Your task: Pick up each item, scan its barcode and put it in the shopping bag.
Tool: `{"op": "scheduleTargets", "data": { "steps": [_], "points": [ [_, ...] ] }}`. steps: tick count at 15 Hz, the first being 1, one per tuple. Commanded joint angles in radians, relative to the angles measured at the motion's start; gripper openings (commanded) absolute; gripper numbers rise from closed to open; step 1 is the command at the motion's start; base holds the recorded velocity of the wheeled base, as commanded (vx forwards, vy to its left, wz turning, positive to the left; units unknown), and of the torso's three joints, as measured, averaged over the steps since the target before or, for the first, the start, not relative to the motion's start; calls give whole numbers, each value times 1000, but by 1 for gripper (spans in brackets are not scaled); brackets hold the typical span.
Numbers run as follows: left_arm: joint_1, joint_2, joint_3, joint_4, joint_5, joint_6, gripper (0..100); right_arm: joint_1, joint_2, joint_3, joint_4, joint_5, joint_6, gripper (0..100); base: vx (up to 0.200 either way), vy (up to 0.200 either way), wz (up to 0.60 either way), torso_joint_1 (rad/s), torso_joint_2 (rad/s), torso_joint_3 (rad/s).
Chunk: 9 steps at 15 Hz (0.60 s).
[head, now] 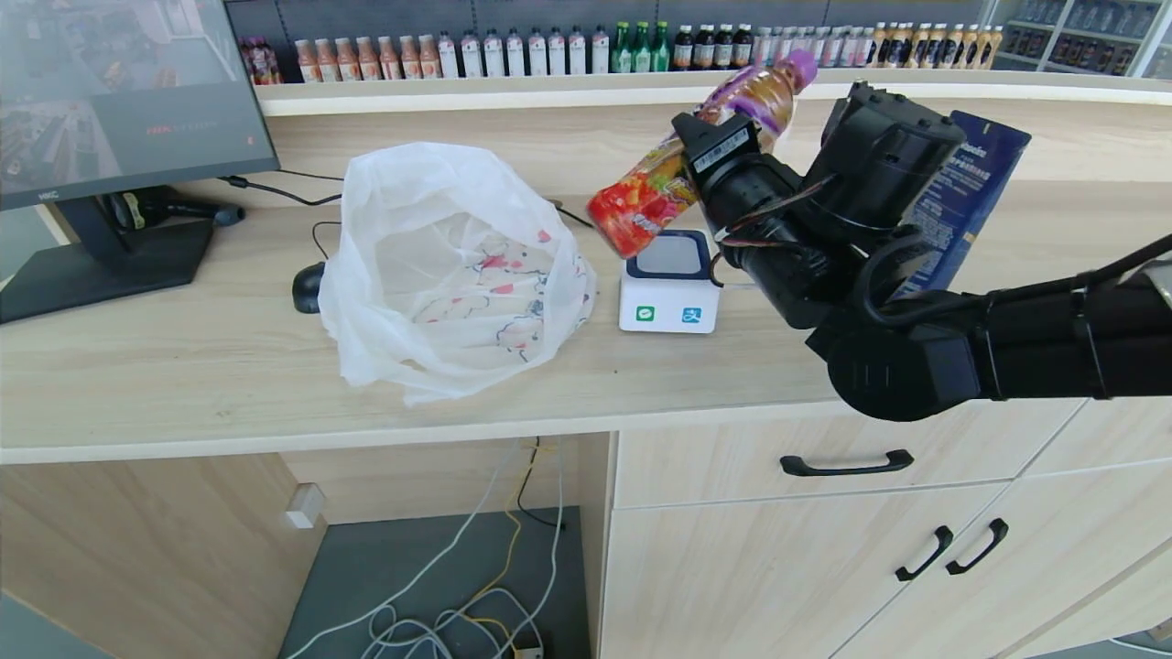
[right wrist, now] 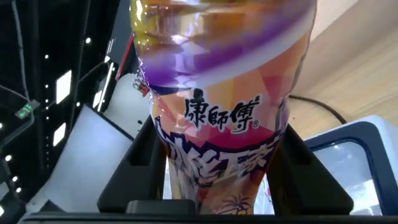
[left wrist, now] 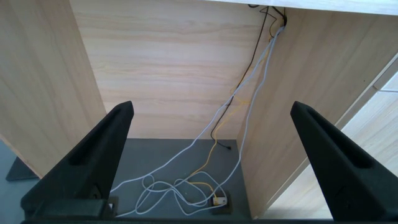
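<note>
Head view: the right gripper [head: 710, 151] is clamped around the middle of the bottle [head: 645, 197], a drink with a bright printed label and a purple cap. The bottle is held tilted in the air, its red base lower and turned toward the shopping bag [head: 449, 265], its cap higher and farther back. The base hangs above the scanner [head: 667, 293], a small white box with a dark-rimmed pale top face that stands on the tabletop [head: 183, 366] just beside the bag. The bag is thin white plastic, standing with its mouth gaping. A blue carton [head: 971, 174] stands behind the arm. A dark mouse [head: 309, 286] lies at the bag's other side, and a monitor [head: 119, 91] stands at the left end

Left wrist view: this adds what the head camera does not take in. The left gripper [left wrist: 212, 109] hangs below the tabletop's edge, its black fingers [left wrist: 93, 155] spread wide with nothing between them, looking into the recess where cables [left wrist: 186, 186] trail down onto the dark floor [left wrist: 155, 152]

Right wrist view: seen close, the bottle [right wrist: 230, 118] sits squeezed between the two dark fingers [right wrist: 140, 168] of the right gripper [right wrist: 221, 168], label facing the camera. Past it lies the scanner [right wrist: 354, 146], below the bottle, its pale face framed in dark blue
</note>
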Motion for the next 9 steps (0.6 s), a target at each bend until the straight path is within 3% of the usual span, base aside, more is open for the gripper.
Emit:
{"op": "scheduleTargets", "data": {
  "steps": [1, 9],
  "points": [
    [1, 0, 0, 0, 0, 0, 100, -18, 9, -3, 10, -22, 53, 0, 0, 0, 0, 0, 0, 0],
    [1, 0, 0, 0, 0, 0, 100, -71, 19, 17, 10, -28, 241, 0, 0, 0, 0, 0, 0, 0]
  ]
}}
